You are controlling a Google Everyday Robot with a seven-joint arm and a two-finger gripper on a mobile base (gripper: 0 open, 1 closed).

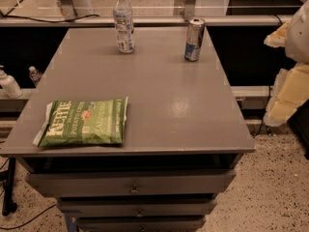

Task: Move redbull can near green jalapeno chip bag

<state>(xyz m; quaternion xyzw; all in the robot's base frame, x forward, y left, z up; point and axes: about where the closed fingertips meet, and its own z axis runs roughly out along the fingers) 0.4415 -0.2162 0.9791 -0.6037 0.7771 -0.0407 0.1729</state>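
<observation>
Well, nearest you are three grey drawer fronts (130, 182), stacked under the front lip of the table (183, 110), each with a small knob at its middle. The tabletop is flat, matte grey and roughly square, with a dull sheen near its centre.

On the near left corner you have one green jalapeno chip bag (84, 122). It lies flat, a wide crinkled rectangle with white crimped ends and white "Kettle" lettering, its long side running along the front edge.

At the right border of the view, off the table and past its right edge, hangs the gripper (288, 98), seen as pale cream and yellowish shapes. It is wide open and holding nothing.

Further back, one redbull can (194, 39) stands upright near the far right corner of the table: slim, silver metal, blue lower panel. It is well apart from the gripper, to the gripper's left and further away, and diagonally across the table from the bag.

One clear plastic bottle (124, 22) with a white cap stands upright left of the can, near the far edge.

Two small bottles (8, 85) sit on a low ledge beyond the table's left side.
</observation>
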